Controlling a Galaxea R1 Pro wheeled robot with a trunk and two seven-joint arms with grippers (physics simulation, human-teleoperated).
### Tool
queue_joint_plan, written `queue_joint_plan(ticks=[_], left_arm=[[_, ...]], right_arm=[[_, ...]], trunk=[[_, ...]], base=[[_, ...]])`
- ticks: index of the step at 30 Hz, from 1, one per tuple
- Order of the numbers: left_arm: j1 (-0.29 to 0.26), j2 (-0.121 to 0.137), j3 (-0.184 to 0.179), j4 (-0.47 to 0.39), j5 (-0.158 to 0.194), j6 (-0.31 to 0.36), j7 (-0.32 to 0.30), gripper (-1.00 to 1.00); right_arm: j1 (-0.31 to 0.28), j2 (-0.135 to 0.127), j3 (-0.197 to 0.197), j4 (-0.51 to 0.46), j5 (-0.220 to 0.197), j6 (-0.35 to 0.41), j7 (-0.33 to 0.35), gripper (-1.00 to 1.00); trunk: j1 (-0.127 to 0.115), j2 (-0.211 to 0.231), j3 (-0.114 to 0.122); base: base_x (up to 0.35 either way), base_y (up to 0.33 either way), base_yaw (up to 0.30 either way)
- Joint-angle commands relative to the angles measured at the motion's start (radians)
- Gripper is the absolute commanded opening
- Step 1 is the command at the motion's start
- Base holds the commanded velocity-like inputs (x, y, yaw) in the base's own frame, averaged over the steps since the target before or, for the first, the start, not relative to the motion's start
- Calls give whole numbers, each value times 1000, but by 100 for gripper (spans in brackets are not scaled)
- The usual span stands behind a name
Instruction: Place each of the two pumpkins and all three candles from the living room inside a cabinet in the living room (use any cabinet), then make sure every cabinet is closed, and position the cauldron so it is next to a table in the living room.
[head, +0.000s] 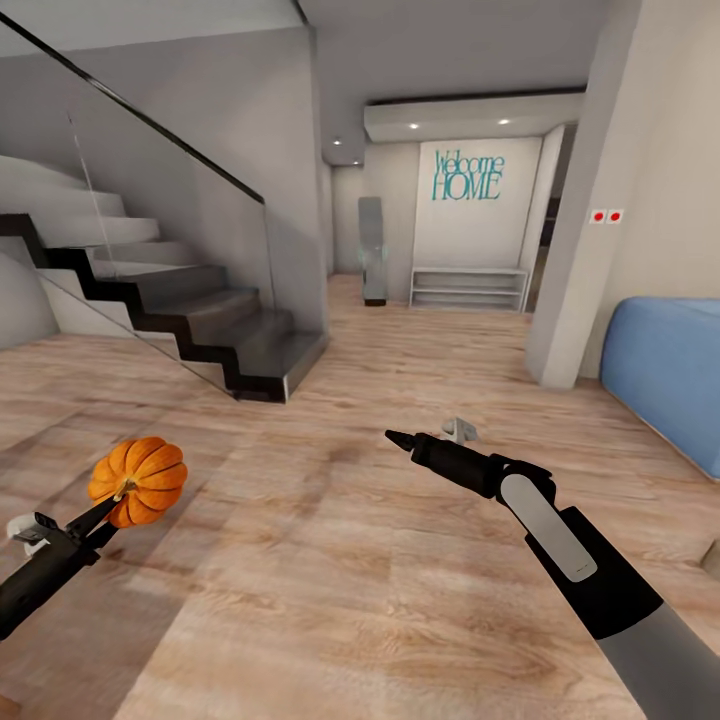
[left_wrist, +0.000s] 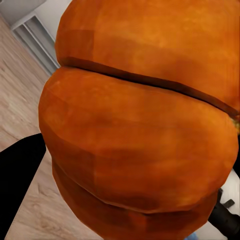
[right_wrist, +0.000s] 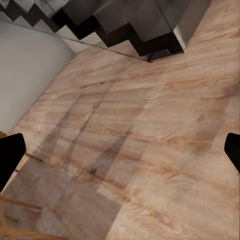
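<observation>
While left gripper (head: 108, 510) clamps pumpkin (head: 140, 480), right wrist sees staircase (right_wrist: 125, 25)

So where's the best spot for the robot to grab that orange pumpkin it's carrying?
Probably around its round ribbed belly, from the side, much as the left hand has it now. The pumpkin is wide and bulging, so fingers on opposite sides across the middle sit in the grooves between ribs. The stem looks too short and thin to hold safely.

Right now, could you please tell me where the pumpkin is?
The pumpkin is held in the left pincer, low on the head view's left, above the wood floor before the staircase.
</observation>
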Motion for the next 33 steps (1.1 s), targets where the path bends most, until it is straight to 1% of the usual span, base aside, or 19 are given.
queue_joint_plan(ticks=[1,8,11,24,33], left_arm=[[-1,0,1,0,8,11,-1,-100],[-1,0,0,0,8,11,-1,-100],[-1,0,0,0,8,11,-1,-100],[-1,0,0,0,9,11,-1,-100],[-1,0,0,0,8,11,-1,-100]], right_arm=[[-1,-1,2,-2,-11,0,-10,100],[-1,-1,2,0,-10,0,-10,100],[-1,-1,2,0,-10,0,-10,100],[-1,-1,2,1,-10,0,-10,100],[-1,-1,1,1,-11,0,-10,100]], trunk=[[0,0,-1],[0,0,-1],[0,0,-1],[0,0,-1],[0,0,-1]], base=[[337,0,0],[337,0,-3],[337,0,-136],[337,0,-269],[337,70,-282]])
